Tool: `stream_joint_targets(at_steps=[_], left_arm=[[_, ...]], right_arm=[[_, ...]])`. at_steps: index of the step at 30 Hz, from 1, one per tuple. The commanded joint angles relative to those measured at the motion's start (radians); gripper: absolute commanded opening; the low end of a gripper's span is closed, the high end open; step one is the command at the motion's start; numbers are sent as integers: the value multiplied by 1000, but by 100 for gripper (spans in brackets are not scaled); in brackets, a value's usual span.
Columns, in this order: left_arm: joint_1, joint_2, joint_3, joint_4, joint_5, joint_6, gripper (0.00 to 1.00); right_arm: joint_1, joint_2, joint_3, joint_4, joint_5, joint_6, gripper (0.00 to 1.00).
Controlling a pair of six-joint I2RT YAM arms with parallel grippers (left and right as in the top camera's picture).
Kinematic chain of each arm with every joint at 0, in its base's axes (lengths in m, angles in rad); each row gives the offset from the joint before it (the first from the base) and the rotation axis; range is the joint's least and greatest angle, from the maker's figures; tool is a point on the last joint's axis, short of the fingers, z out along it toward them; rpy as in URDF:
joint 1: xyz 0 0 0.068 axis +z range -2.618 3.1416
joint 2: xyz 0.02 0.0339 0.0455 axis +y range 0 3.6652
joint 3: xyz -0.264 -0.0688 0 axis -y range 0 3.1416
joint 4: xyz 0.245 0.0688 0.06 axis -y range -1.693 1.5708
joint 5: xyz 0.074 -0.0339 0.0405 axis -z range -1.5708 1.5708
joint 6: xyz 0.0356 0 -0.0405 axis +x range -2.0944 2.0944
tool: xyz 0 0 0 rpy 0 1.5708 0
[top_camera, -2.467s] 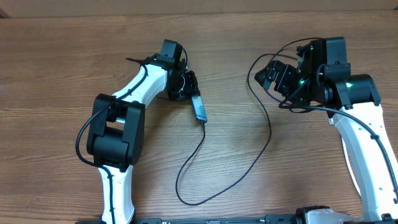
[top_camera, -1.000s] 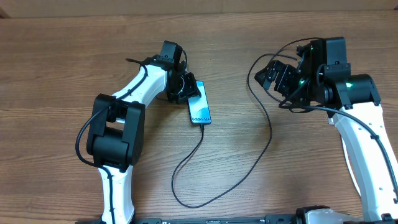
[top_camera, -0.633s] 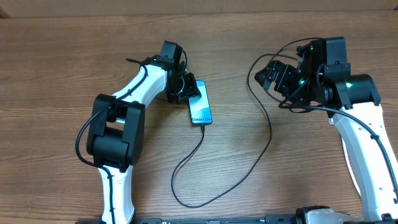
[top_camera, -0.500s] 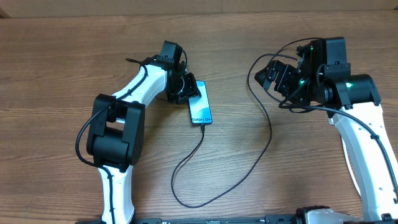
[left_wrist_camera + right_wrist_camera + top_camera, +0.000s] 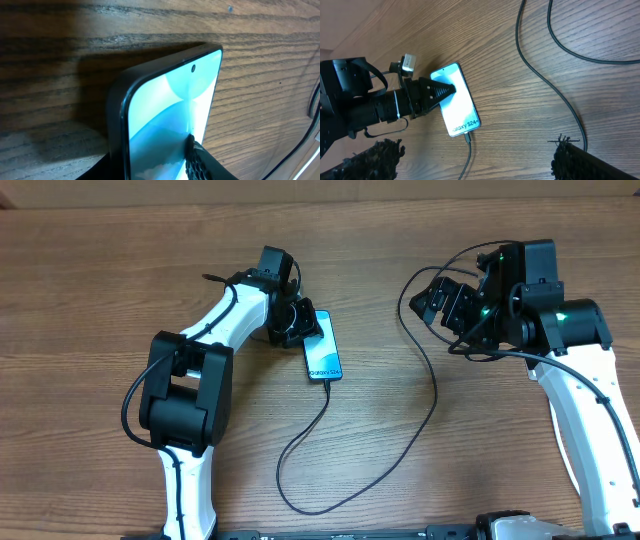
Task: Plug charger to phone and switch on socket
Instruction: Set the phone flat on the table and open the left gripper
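Phone (image 5: 322, 348) lies flat on the surface, its long axis running 12 to 6, with the charger (image 5: 434, 392) in its 6 o'clock end. Left gripper (image 5: 304, 324) sits part open at the phone's 12 o'clock end. Right gripper (image 5: 477, 149) gapes empty, nearer the cable's far end. Socket unseen.

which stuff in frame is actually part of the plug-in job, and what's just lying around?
Job: phone, charger, left pincer part open at the phone. The socket is not in view.
Not the job: only the wooden table.
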Motion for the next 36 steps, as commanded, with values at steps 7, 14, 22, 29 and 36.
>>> stream_joint_targets(at_steps=[7, 14, 22, 29, 36], left_arm=[[-7, 9, -6, -21, -19, 10, 38], [-7, 9, -6, -31, -18, 9, 37], [-6, 9, -6, -43, -19, 10, 39], [-6, 9, -6, -50, -19, 10, 39], [-6, 9, -6, -59, -19, 10, 40]], right_arm=[[2, -15, 8, 6, 10, -7, 100], [2, -15, 8, 6, 10, -7, 100], [2, -15, 8, 6, 10, -7, 100], [2, -15, 8, 6, 10, -7, 100], [2, -15, 8, 9, 10, -8, 100]])
